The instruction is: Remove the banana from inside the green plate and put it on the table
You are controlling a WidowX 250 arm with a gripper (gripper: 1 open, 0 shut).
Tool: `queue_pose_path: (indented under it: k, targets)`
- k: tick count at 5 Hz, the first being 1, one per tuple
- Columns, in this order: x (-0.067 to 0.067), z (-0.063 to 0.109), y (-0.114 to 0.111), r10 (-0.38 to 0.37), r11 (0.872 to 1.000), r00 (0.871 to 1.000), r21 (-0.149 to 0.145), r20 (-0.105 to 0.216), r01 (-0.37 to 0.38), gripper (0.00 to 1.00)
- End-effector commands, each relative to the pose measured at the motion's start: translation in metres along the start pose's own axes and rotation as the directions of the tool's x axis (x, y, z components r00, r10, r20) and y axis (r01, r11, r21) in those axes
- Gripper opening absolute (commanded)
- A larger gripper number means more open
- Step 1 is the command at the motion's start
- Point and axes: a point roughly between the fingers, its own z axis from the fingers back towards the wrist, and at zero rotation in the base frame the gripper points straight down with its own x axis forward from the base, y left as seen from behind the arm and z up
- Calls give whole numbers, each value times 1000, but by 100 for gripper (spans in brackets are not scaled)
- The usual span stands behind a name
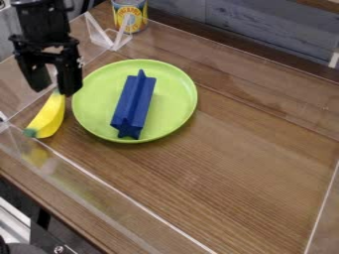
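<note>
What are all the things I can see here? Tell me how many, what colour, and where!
banana: one, yellow with a greenish tip, lying on the table left of the plate, outside it.
green plate: one, lime green, round, on the table left of centre.
blue block: one, dark blue, long and ridged, lying inside the plate.
can: one, yellow with a picture, at the back behind the plate.
table: one, brown wood grain, shiny, with clear edge strips.
claw: one, black, open and empty, pointing down above the banana's far end.
</note>
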Motion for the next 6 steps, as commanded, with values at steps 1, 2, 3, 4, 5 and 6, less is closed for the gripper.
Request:
queue_pose_path:
  k: [1,2,3,4,5,6]
  targets:
    - [0,4,8,41,999,997,27,64,-43,100]
    - [1,-9,12,77,997,995,16,65,-79,100]
    - [7,-21,19,57,998,997,12,60,-58,100]
    - [15,-34,26,39,999,998,7,57,-40,100]
    - [20,-37,27,24,1000,999,4,49,-24,100]
    - [24,-41,27,10,1000,999,0,37,-10,100]
